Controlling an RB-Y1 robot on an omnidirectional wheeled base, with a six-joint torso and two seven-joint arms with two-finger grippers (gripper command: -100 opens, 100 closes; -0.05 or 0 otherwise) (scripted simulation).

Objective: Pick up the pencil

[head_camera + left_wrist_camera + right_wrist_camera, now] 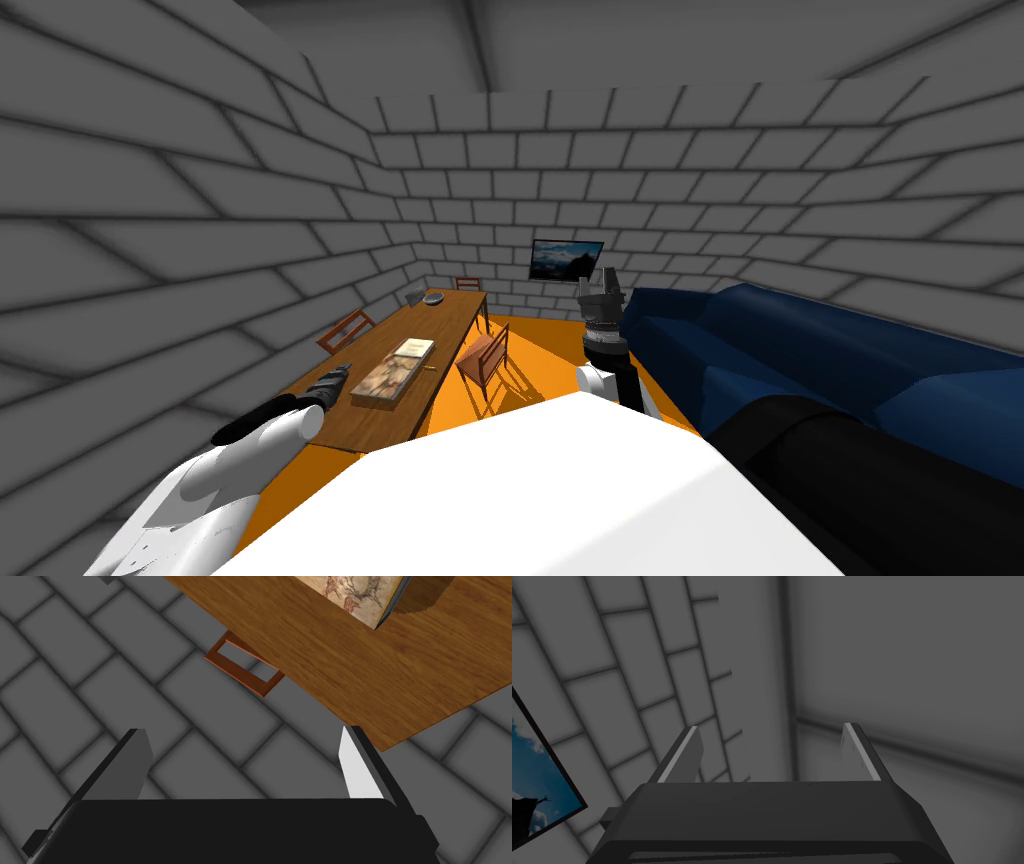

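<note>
A long wooden table (455,318) stands ahead on my left. A printed box (385,381) and a book (413,349) lie on its near half. Beside them, by the table's right edge, is a thin yellowish sliver (427,366) that may be the pencil; it is too small to be sure. My left gripper (341,371) hovers over the table's near left edge, short of the box. In the left wrist view this gripper (242,736) is open and empty, with the table's corner (385,736) and the box (360,596) beyond it. My right gripper (603,285) is raised off to the right, open (772,731).
Brown chairs stand at the table's left (347,328), right (485,358) and far end (467,284). A bowl (433,298) sits on the far end. A blue sofa (800,350) runs along my right. The floor (545,350) is orange. A chair back (245,668) pokes out below the table edge.
</note>
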